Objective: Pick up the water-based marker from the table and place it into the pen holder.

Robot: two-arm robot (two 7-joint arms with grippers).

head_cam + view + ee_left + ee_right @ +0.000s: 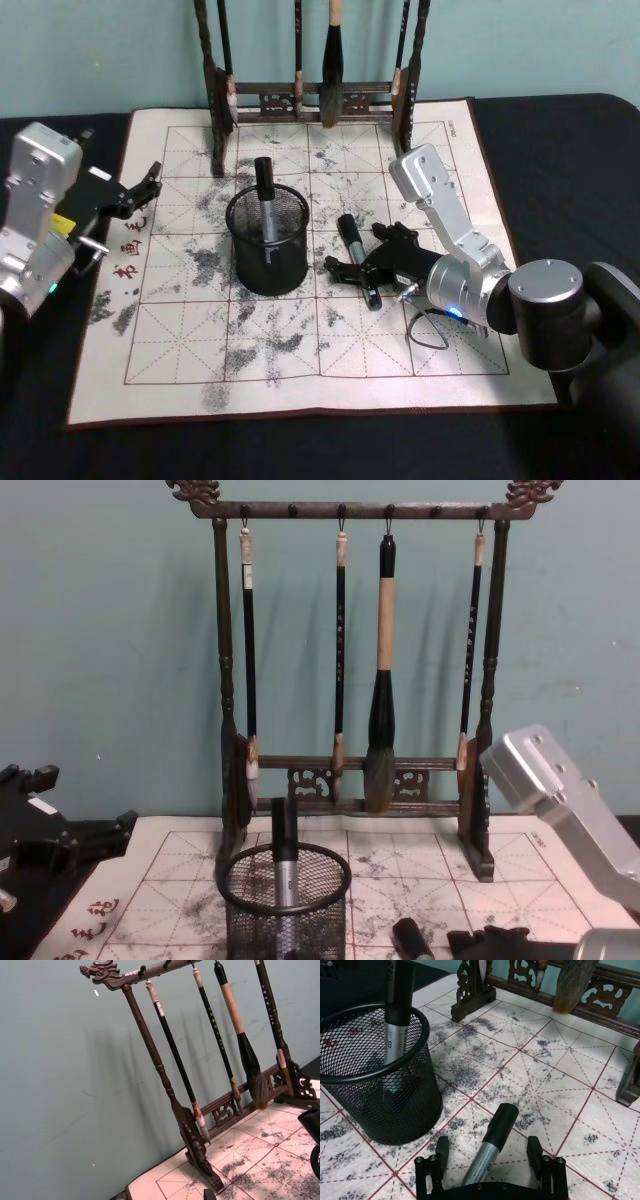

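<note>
A water-based marker (350, 236) with a black cap and silver barrel lies on the white calligraphy mat (200, 350), just right of the pen holder (266, 262). My right gripper (366, 258) is down at the mat, open, straddling the marker's barrel. In the right wrist view the marker (492, 1142) lies between the two fingers (438, 1152), with a gap on each side. The black mesh pen holder (380, 1090) holds another marker (396, 1020), standing upright. In the chest view that marker (284, 855) sticks up out of the holder (287, 905). My left gripper (140, 190) hangs open over the mat's left edge.
A tall dark wooden brush rack (310, 95) with several hanging brushes stands along the mat's far edge, close behind the pen holder. The rack (175, 1105) also shows in the left wrist view. Dark tabletop (560, 140) surrounds the mat. A thin cable (428, 335) loops by my right wrist.
</note>
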